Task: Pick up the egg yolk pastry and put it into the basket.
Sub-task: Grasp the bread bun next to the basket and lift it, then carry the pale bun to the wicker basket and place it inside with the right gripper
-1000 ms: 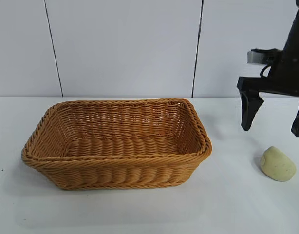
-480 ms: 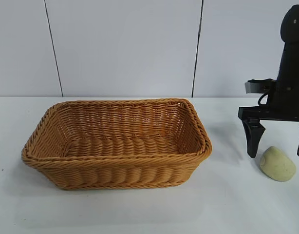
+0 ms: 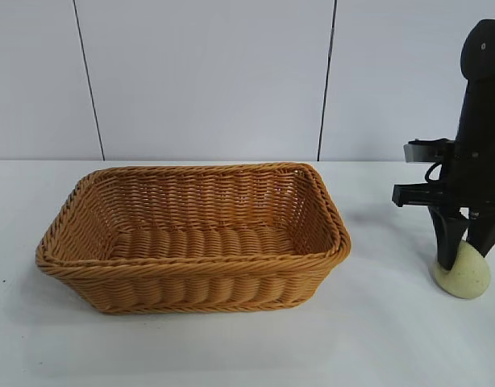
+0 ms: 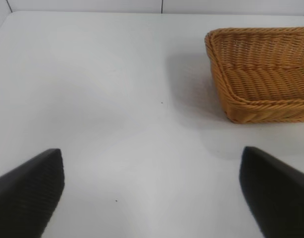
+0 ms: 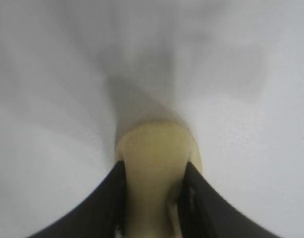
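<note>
While clamped: one pastry, one basket

Cream pastry right of wicker basket

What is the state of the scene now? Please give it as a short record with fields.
object: small pale yellow dome-shaped egg yolk pastry, on the white table, right of the basket
container: large orange-tan woven wicker basket, nothing inside
right claw: closed on the pastry, which is not lifted yet
left claw: open, above bare table, away from the pastry
</note>
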